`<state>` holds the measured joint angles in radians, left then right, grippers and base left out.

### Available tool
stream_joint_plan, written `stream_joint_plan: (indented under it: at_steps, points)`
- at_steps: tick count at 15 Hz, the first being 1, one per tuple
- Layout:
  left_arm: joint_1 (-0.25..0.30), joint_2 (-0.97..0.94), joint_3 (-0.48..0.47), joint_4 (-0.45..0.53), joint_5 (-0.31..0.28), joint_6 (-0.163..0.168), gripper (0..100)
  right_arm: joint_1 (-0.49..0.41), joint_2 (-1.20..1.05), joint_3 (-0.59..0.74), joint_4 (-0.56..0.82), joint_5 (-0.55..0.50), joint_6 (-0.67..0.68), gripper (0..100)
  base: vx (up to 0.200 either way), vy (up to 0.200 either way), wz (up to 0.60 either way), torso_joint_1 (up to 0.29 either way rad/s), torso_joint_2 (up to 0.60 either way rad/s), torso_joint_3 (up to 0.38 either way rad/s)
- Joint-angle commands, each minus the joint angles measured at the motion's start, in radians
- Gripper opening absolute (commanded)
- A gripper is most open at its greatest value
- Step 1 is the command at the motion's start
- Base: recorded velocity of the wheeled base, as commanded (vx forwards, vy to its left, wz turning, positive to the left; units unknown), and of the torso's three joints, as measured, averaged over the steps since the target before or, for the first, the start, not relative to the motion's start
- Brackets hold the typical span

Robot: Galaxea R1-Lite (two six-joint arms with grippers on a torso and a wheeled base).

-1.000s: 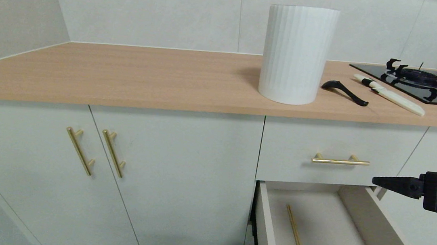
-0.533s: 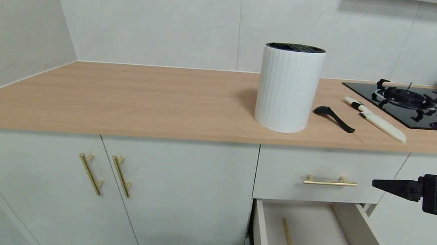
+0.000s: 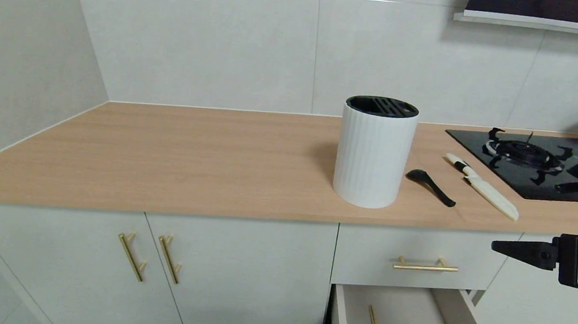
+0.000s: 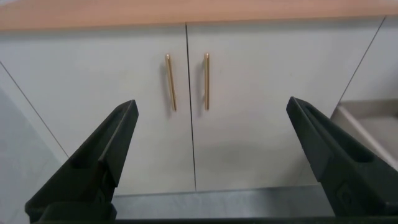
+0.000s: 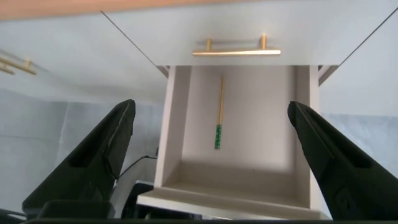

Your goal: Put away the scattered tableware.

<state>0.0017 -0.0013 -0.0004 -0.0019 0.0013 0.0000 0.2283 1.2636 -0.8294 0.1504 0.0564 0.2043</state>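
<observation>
Wooden chopsticks (image 5: 219,112) already stowed in drawer (image 5: 261,124); spoon (image 3: 430,186), knife (image 3: 481,186) left lying on desk (image 3: 213,165). Left gripper (image 4: 211,104), right gripper (image 5: 211,109): fingers spread, nothing held.

- Bright, soft, even light everywhere.
- The tall white ribbed holder (image 3: 374,155) throws a faint shadow left on the light wooden countertop (image 3: 187,162).
- The black glass stovetop (image 3: 544,182) shines.

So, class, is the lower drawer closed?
No, the lower drawer stands pulled open, with chopsticks lying inside.

Spread end effector (image 4: 210,104) faces gold-handled cabinet doors (image 4: 267,93)
</observation>
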Motion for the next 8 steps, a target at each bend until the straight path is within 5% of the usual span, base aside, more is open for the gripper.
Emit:
stream_joint_plan:
  at_steps: [1,5,8]
  points:
    - [0.0,0.001,0.0,0.0,0.0,0.0,100,0.0,0.003,0.007,0.0,0.0,-0.016,100,0.0,0.0,0.0,0.203,-0.49,-0.276]
    - [0.0,0.001,0.0,0.0,0.0,0.0,100,-0.001,0.033,0.022,-0.031,0.002,-0.069,100,0.0,0.0,0.0,0.068,-0.16,-0.095]
    - [0.0,0.001,0.0,0.0,0.0,0.0,100,-0.078,0.157,-0.001,-0.235,-0.001,-0.074,100,0.0,0.0,0.0,0.0,0.0,0.0]
